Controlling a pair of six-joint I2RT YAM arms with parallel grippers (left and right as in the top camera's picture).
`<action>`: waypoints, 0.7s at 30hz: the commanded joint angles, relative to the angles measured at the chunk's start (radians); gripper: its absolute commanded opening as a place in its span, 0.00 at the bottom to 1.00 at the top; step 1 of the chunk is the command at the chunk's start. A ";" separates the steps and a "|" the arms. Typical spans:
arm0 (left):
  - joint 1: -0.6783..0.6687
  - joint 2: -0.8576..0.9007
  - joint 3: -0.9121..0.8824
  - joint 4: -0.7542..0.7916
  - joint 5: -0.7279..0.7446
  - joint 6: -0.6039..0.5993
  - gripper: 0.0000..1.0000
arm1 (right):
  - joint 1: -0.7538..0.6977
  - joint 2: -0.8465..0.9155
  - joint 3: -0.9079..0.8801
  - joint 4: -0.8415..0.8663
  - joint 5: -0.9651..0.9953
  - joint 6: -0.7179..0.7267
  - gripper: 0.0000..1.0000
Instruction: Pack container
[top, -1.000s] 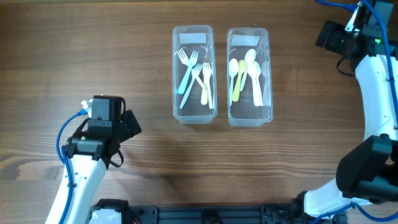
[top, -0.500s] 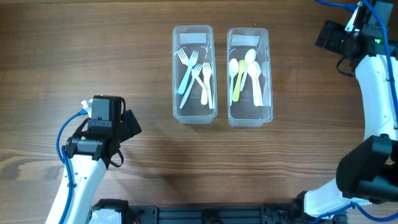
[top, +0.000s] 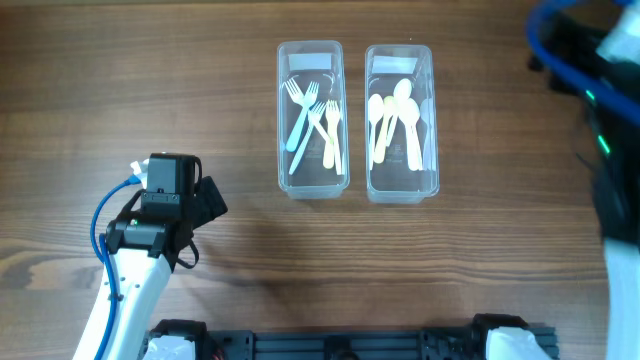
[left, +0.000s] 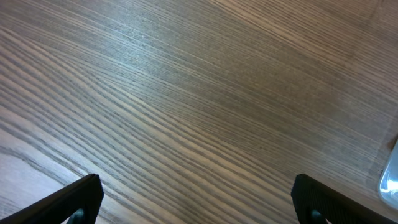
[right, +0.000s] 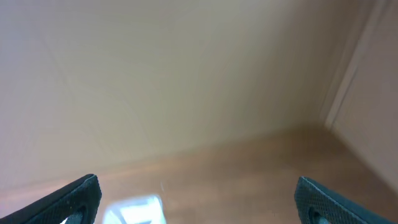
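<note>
- Swinging is what I judge the right arm (top: 612, 150) to be doing: it's smeared along the right edge of the overhead view. Its wrist camera sees mostly wall. The right gripper (right: 199, 198) has its claw apart and empty. A fast descent from there can clip the spoon container (top: 433, 150).
- Watch your left gripper (left: 199, 200): the claw is apart and empty, low over bare table (top: 120, 80), and well apart from both containers. A low sideways reach can shove the fork container (top: 281, 120) by its near wall.
- Both clear containers sit just beside each other, mid-table, toward the far side. They look light and nothing pins them, so one nudge slides one into the other.
- The forks (top: 310, 120) lie crossed in the left container and the spoons (top: 395, 125) lie flat in the right one. A knock jumbles them or tips a handle over the rim.
- You have no loose cutlery showing on the table, so packing looks near done. Another grab inside is needless risk.
</note>
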 joint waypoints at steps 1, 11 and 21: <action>0.007 -0.016 0.000 0.003 -0.014 -0.016 1.00 | -0.002 -0.222 -0.110 0.010 -0.016 0.040 1.00; 0.007 -0.016 0.000 0.003 -0.014 -0.016 1.00 | -0.002 -0.822 -0.923 0.412 -0.024 0.053 1.00; 0.007 -0.016 0.000 0.003 -0.014 -0.016 1.00 | -0.002 -1.025 -1.427 0.767 -0.069 0.051 1.00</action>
